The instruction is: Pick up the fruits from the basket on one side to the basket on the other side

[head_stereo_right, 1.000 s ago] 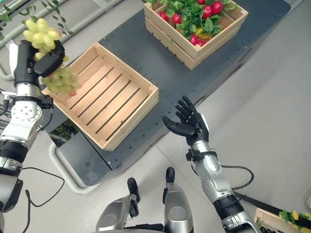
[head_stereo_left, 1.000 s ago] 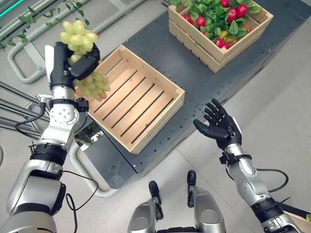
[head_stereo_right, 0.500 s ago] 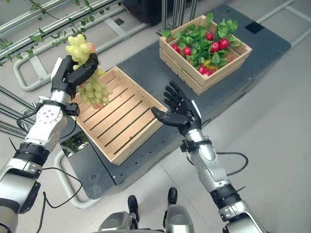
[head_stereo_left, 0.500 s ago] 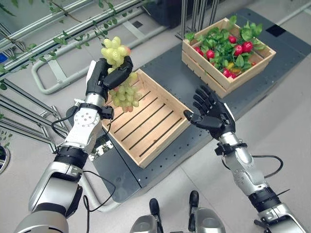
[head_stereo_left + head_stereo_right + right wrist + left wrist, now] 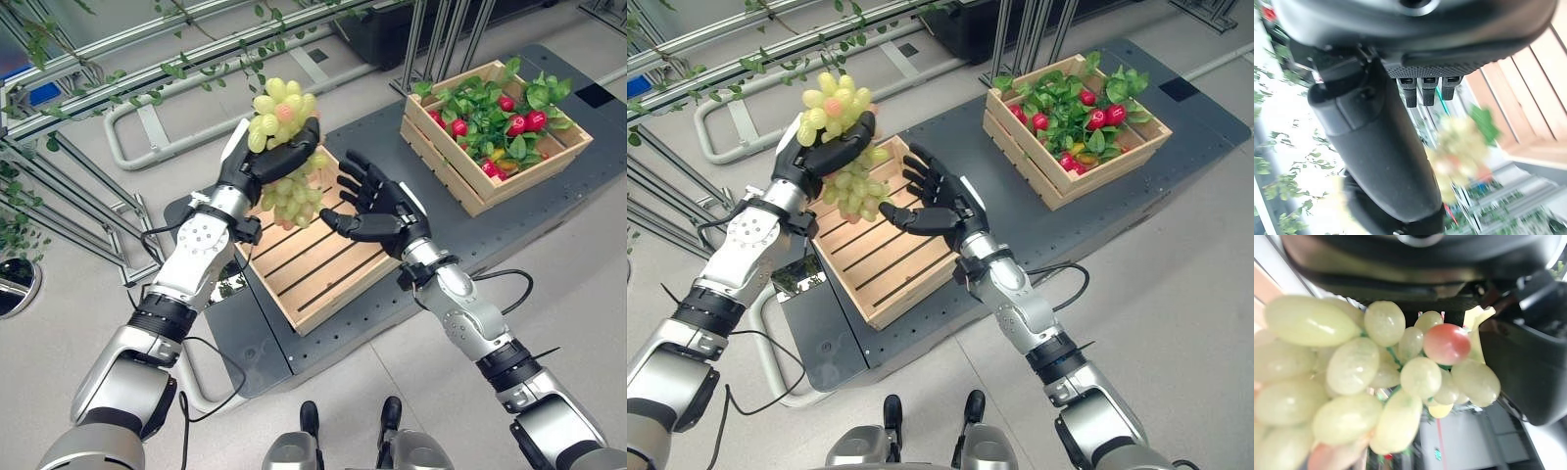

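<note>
My left hand (image 5: 257,164) is shut on a bunch of green grapes (image 5: 284,103), one of them reddish, and holds it in the air over the empty wooden crate (image 5: 313,264). Part of the bunch (image 5: 853,186) hangs below the fingers. In the left wrist view the grapes (image 5: 1356,377) sit close against the hand. My right hand (image 5: 377,211) is open, palm toward the bunch, just beside and slightly below the bunch, apart from it. The second wooden crate (image 5: 431,147), at the far right, holds green leaves and several red fruits (image 5: 519,122).
Both crates stand on a dark grey platform (image 5: 392,171). Metal rails and leafy vines (image 5: 147,59) run along the far left. A grey tube frame (image 5: 127,147) lies behind the platform. Open grey floor (image 5: 568,294) spreads at the near right.
The camera has shifted. My left hand has carried the grapes toward the middle over the empty crate. My right hand has risen and moved left, up beside the bunch.
</note>
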